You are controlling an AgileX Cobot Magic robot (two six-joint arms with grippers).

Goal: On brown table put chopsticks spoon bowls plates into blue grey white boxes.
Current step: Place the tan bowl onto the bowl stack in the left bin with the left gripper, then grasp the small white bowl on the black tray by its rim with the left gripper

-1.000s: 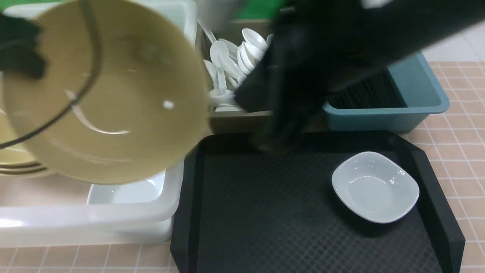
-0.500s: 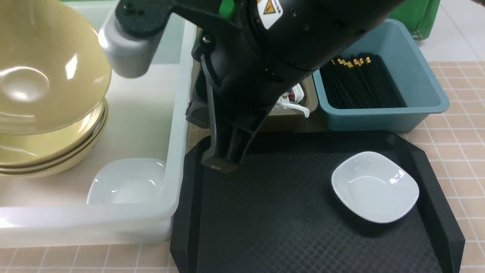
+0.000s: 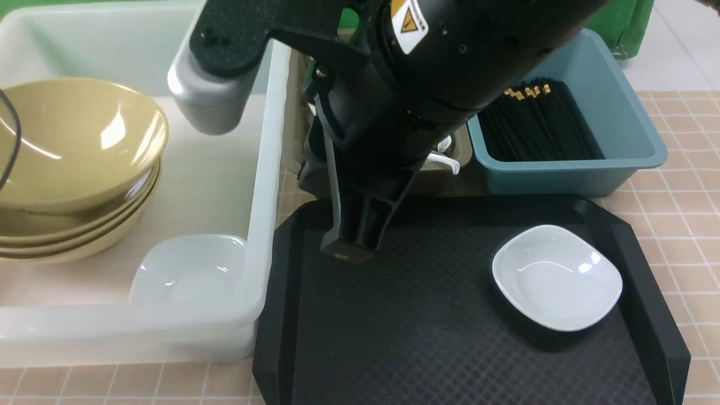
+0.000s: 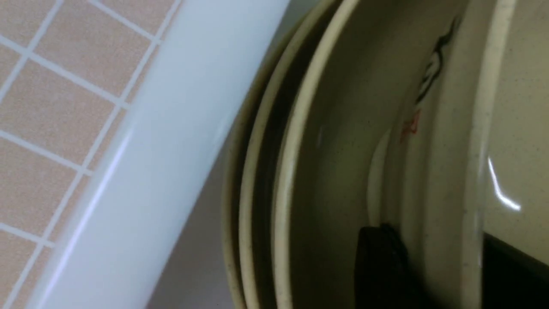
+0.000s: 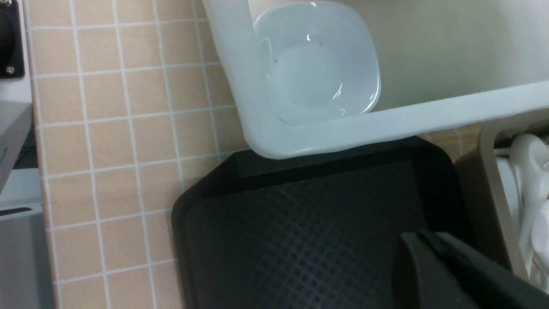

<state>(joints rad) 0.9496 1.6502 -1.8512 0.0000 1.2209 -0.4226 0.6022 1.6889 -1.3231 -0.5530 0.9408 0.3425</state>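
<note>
My left gripper (image 4: 441, 244) is letting go of the rim of the top yellow bowl (image 3: 73, 140), one finger (image 4: 379, 266) on each side of its wall. That bowl rests tilted on a stack of yellow bowls (image 3: 67, 230) in the white box (image 3: 264, 169). The gripper itself is out of the front view. A white plate (image 3: 188, 270) lies in that box's near corner and shows in the right wrist view (image 5: 315, 64). My right gripper (image 3: 349, 247) is shut and empty, high over the black tray's far left part. Another white plate (image 3: 557, 277) sits on the tray. Black chopsticks (image 3: 537, 126) fill the blue box (image 3: 568, 174).
The black tray (image 3: 439, 337) lies on the brown table (image 3: 680, 214). My right arm hides most of the grey box; a few white spoons (image 3: 444, 160) peek out, also in the right wrist view (image 5: 527, 171). The grey box wall (image 5: 493, 171) is well below the right gripper.
The left gripper has brought the yellow bowl down from high in front of the camera onto the stack in the white box. The right arm has moved a little right over the tray.
</note>
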